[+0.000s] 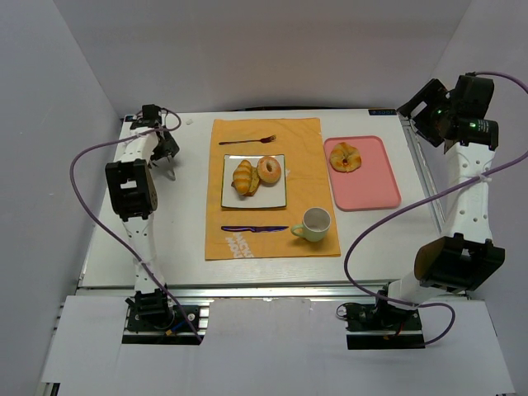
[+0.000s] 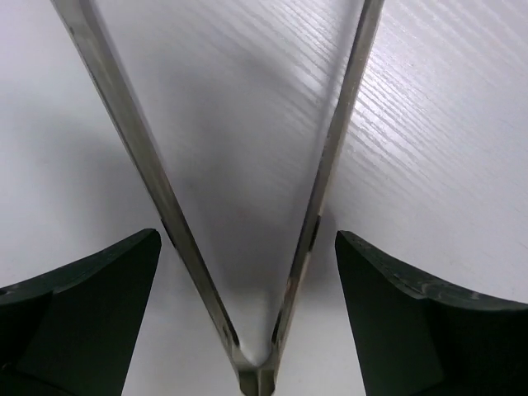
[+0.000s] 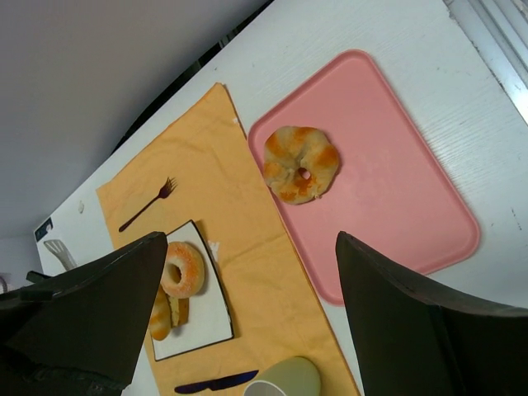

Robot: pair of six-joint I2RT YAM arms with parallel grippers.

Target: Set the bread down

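Note:
Three pieces lie on the white plate [image 1: 274, 198]: a long golden roll [image 1: 244, 178], a sugared ring [image 1: 269, 169] and a brown-edged yellow piece. Another, round bread [image 1: 345, 157] lies on the pink tray [image 1: 375, 190]. My left gripper [image 1: 165, 155] is at the far left of the table, open. Metal tongs [image 2: 148, 165] lie in a V on the white tabletop between its fingers [image 2: 91, 289], which do not touch them. My right gripper [image 1: 419, 109] hangs high at the right, open and empty. From there its wrist view looks down on the round bread [image 3: 301, 163], the tray [image 3: 404, 214] and the plate [image 3: 210, 322].
An orange placemat [image 1: 309, 165] under the plate also carries a dark fork [image 1: 247, 140] at the far side, a dark knife [image 1: 254, 228] at the near side and a pale green cup [image 1: 315, 223]. A rail [image 1: 425, 173] runs along the table's right edge.

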